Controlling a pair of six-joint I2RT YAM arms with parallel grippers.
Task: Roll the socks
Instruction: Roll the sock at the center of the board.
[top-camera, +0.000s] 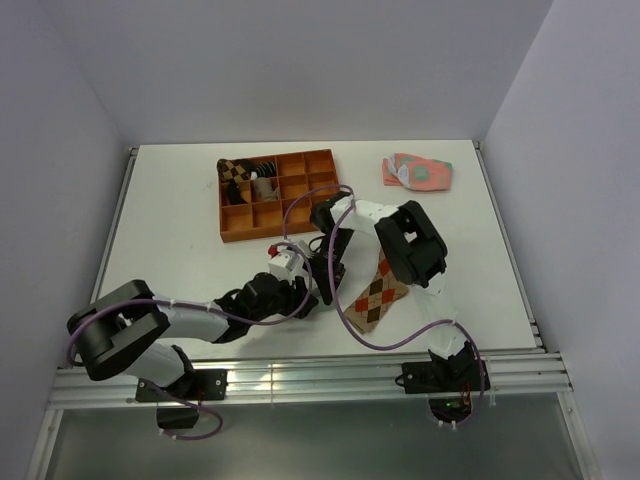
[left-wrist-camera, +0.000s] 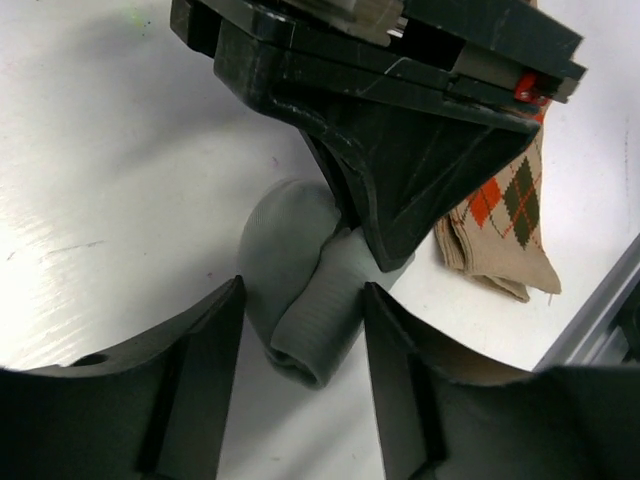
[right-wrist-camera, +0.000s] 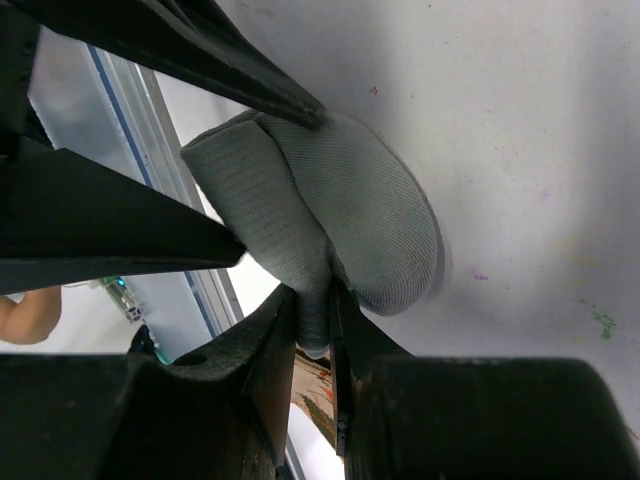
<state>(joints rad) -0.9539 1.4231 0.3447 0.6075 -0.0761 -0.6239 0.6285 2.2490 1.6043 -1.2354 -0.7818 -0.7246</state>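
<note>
The grey sock (left-wrist-camera: 285, 240) lies partly rolled on the white table, its ribbed cuff end curled into a tube. My left gripper (left-wrist-camera: 302, 290) is open, one finger on either side of that tube. My right gripper (right-wrist-camera: 312, 290) comes down from above and is shut on a fold of the grey sock (right-wrist-camera: 380, 220). The argyle sock (top-camera: 378, 295) lies flat just right of both grippers, and its open end (left-wrist-camera: 500, 220) shows in the left wrist view. From above, the left gripper (top-camera: 305, 290) and right gripper (top-camera: 330, 275) meet at mid-table and hide the grey sock.
An orange compartment tray (top-camera: 300, 215) stands behind the grippers, with rolled socks (top-camera: 240, 175) in its left cells. Pink-and-green socks (top-camera: 418, 172) lie at the back right. A metal rail (top-camera: 300, 375) runs along the near table edge. Purple cables loop round both arms.
</note>
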